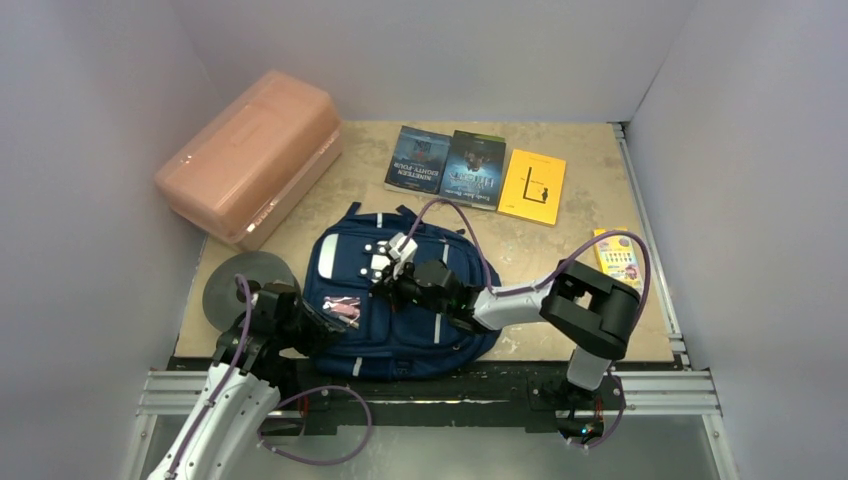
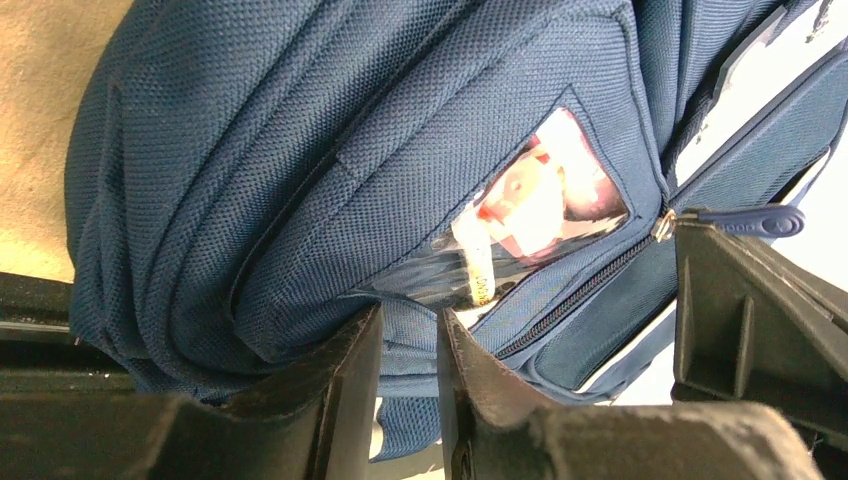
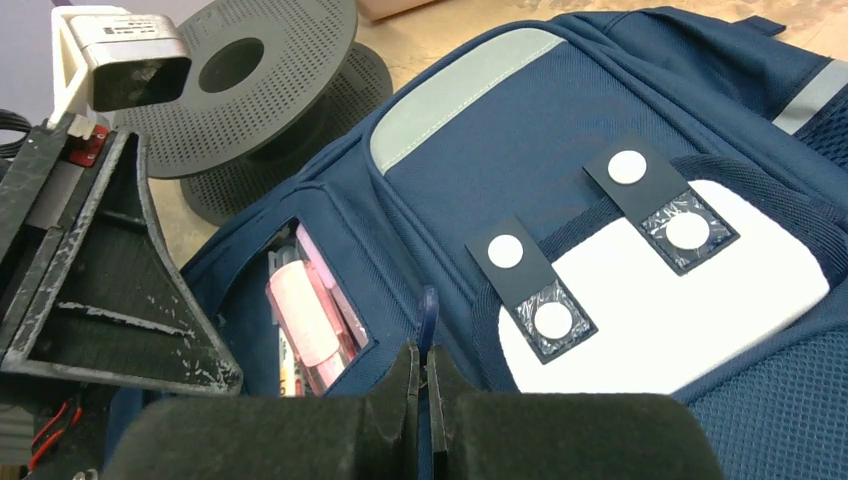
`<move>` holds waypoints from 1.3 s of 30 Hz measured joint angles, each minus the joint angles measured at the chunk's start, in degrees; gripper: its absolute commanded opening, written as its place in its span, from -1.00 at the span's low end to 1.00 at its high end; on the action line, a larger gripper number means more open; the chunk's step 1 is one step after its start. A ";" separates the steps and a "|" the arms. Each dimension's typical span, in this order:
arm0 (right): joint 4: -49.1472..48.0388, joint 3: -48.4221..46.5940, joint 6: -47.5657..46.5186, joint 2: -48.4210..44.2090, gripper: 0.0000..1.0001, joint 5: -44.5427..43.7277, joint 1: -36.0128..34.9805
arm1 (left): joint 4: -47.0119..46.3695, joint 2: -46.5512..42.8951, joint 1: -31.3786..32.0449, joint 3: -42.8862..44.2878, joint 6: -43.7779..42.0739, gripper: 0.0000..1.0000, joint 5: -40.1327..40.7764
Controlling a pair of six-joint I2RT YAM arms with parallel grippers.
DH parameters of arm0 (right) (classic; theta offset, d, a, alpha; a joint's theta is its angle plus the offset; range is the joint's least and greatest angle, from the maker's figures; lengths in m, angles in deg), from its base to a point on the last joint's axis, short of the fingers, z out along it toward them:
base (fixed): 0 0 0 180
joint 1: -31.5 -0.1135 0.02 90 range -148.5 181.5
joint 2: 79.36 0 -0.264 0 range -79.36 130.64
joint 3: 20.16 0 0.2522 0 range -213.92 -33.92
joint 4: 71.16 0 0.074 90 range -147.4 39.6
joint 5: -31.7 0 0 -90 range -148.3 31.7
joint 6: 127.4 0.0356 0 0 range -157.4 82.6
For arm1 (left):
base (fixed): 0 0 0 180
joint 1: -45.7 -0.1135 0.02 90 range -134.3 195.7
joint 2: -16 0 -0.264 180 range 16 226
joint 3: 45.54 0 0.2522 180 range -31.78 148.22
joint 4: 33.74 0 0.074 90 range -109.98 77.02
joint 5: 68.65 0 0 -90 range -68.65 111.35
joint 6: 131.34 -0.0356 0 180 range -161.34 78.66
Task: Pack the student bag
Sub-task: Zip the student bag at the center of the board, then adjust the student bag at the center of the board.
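Right gripper (image 3: 420,372) fingers nearest lens, clamped tight on the blue zip pull (image 3: 428,312) of the student bag (image 3: 560,120), lying flat just beneath and ahead. Left gripper (image 2: 410,335): narrow gap, bag cloth showing in it; pinched or not, cannot tell. Bag: navy weave, grey stripes, white dotted patch. Judged soft, floppy, light; hold by pull tab or seam.
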 measured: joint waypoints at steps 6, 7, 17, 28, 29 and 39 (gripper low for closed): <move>3.08 -2.91 -1.42 1.27 -0.18 3.80 1.75 | -0.42 -0.11 0.00 0.85 -0.61 0.31 -0.20; 3.30 -3.17 -1.95 1.01 -0.08 3.78 2.08 | -0.04 -0.20 0.00 1.51 -1.03 0.45 -0.28; 22.18 -5.20 0.11 -16.26 0.57 0.09 4.79 | 2.29 1.40 0.00 9.94 -9.75 0.73 -1.11; 46.42 -6.12 13.00 -22.62 0.64 0.09 14.36 | -5.62 17.42 1.55 16.04 -19.71 0.78 -11.82; 48.65 -6.60 13.60 -22.29 0.64 -0.70 14.49 | -6.78 18.45 2.67 16.04 -19.85 0.78 -12.52; 60.98 -2.56 24.44 -26.53 0.28 -6.64 15.45 | -15.80 29.66 16.83 19.93 -20.09 0.78 -15.10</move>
